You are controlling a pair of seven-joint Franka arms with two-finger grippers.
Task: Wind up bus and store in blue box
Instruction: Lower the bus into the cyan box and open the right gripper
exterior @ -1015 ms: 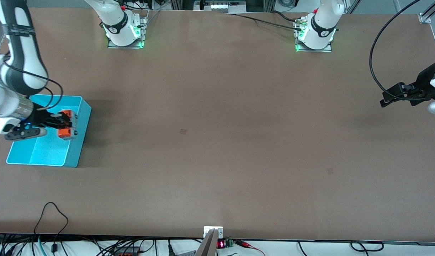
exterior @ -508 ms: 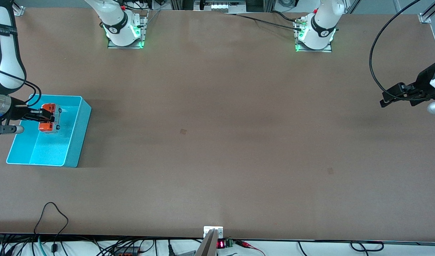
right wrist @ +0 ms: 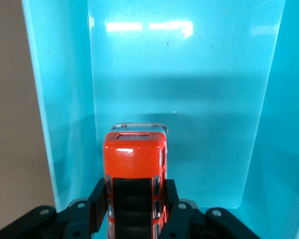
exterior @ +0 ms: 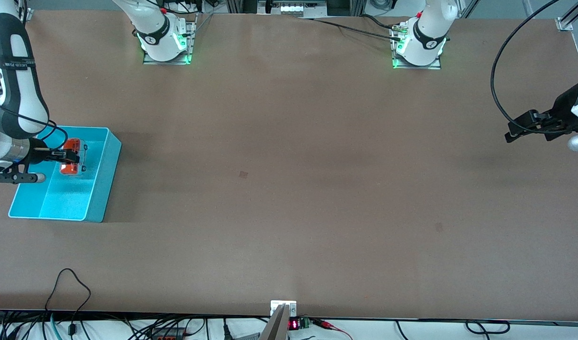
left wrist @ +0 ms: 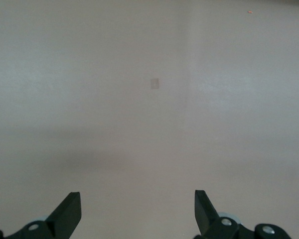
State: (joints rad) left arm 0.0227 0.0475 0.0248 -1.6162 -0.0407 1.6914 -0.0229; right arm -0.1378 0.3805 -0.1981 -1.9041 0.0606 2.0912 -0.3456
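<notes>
— Where is the bus (exterior: 72, 156) at this moment?

— At the left edge of the front view, a little above mid-height; it sits inside the outline of the blue box (exterior: 102, 189), in the part of the box toward the top of the frame; the right gripper (exterior: 66, 156) has it clamped between its fingers. Whether it touches the box floor, I cannot tell.

— And from the right wrist?

— There the bus (right wrist: 135, 169) fills the lower centre of the frame, orange roof with a dark panel, a pale bumper at its front; the black fingers (right wrist: 96, 205) press on both of its sides; the turquoise floor and walls of the blue box (right wrist: 60, 124) spread across the rest of the picture, with bright reflections near the top.

— What about the other arm?

— The left gripper (exterior: 518, 126) waits at the right edge of the front view, over the bare brown table (exterior: 289, 165); in its own wrist view its two fingertips (left wrist: 70, 211) stand wide apart at the bottom corners, nothing between them; only table surface with a small mark shows above.
</notes>
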